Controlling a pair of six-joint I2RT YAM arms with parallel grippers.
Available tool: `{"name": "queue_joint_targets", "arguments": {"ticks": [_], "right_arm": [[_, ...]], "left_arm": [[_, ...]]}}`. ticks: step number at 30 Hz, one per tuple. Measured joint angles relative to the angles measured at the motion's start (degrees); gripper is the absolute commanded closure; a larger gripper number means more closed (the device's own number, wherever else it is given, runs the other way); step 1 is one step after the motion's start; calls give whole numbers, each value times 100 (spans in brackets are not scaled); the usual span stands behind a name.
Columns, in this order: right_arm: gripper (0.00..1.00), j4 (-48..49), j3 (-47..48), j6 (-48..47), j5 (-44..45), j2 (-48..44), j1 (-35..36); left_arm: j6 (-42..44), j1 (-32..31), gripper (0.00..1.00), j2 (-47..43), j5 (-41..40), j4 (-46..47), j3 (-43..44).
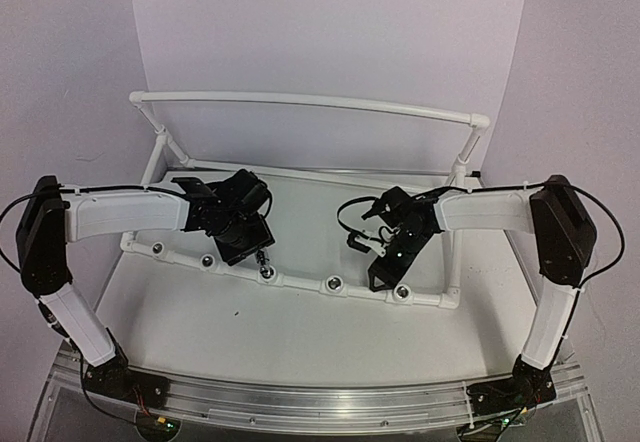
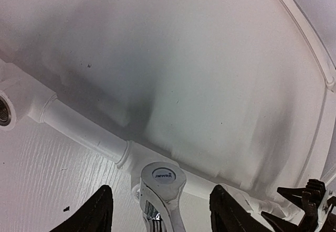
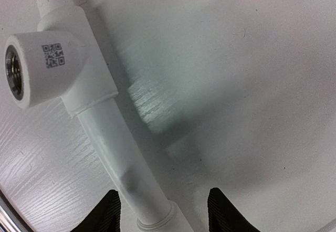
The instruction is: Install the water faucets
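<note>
Water faucet (image 2: 159,207) stands at a socket on the front pipe (image 2: 79,128) of the white pipe frame (image 1: 300,102), third socket from the left in the top view, approx. mid-run. It sits right between the fingers (image 2: 97,211) of the left gripper (image 2: 161,189). That gripper is released: pale gaps show on both sides of the chrome, no contact. The faucet's long axis runs from its round cap (image 2: 163,175) back toward the wrist cam, i.e. roughly along the gripper's own line and leaning a little to one side, so closing in would catch it across the body. Left arm is clearly the nearer one. The right gripper (image 3: 163,191) is well apart, further along the same pipe near a tee socket (image 3: 58,74), w/ jaws apart, straddling the pipe w/o pinching it, nothing held. Writing: the cap has a small grey badge reading approx. "JMWRR" (letters tiny, not sure of each one). The tee carries a black QR code (image 3: 52,55), no legible text beside it. My guess is the faucet is seated but can't tell how far it's threaded in. No other faucet visible on the counter (image 1: 250,332).
</note>
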Motion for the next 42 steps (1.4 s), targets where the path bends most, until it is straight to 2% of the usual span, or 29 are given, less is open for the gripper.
{"name": "queue_joint_targets", "arguments": {"ticks": [6,11,27,32,34,36,39,42], "right_arm": [[50,185,-119,34,174,9,0],[53,292,-159,37,171,9,20],[66,425,-263,55,53,4,68],[66,430,-263,55,52,4,72],[67,431,-263,55,52,4,72],[67,431,-263,55,50,4,72],[65,431,-263,57,47,4,72],[59,438,-263,68,50,4,70]], "left_arm": [[-34,0,40,284,135,-59,14],[84,0,46,653,254,-20,72],[971,-29,96,770,419,106,202],[1414,-105,100,969,227,-279,527],[1538,-137,100,1026,145,-392,618],[1645,-160,93,1062,84,-485,686],[1711,-171,59,1072,64,-534,710],[1889,-181,38,1072,26,-666,730]]}}
